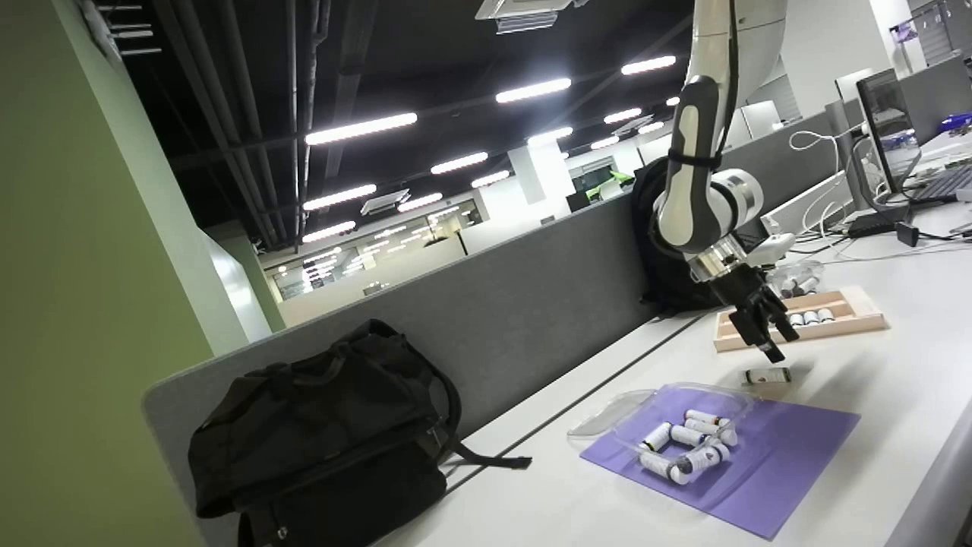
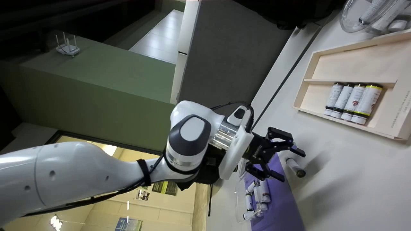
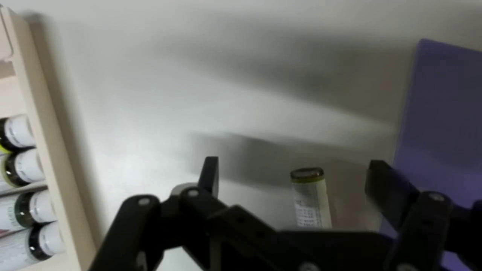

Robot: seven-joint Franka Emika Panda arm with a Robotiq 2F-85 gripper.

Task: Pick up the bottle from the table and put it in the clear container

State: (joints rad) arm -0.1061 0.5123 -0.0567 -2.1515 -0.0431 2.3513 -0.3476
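By the edge of the purple mat (image 1: 809,448), your gripper (image 3: 294,171) hangs above the white tabletop (image 1: 911,365), fingers (image 3: 209,177) parted wide, nothing held. The bottle (image 3: 311,205) lies on its side just off the mat; your line-up presumably suits a grip across its width. The clear container (image 2: 237,205) sits partly on the mat, likely for a short carry. Farther from the mat: wooden tray (image 1: 843,329), grey partition (image 1: 547,327), lit ceiling lights (image 1: 361,129).

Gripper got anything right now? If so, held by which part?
Nothing is held. The gripper is open, and the bottle lies on its side on the table, apart from the gripper.
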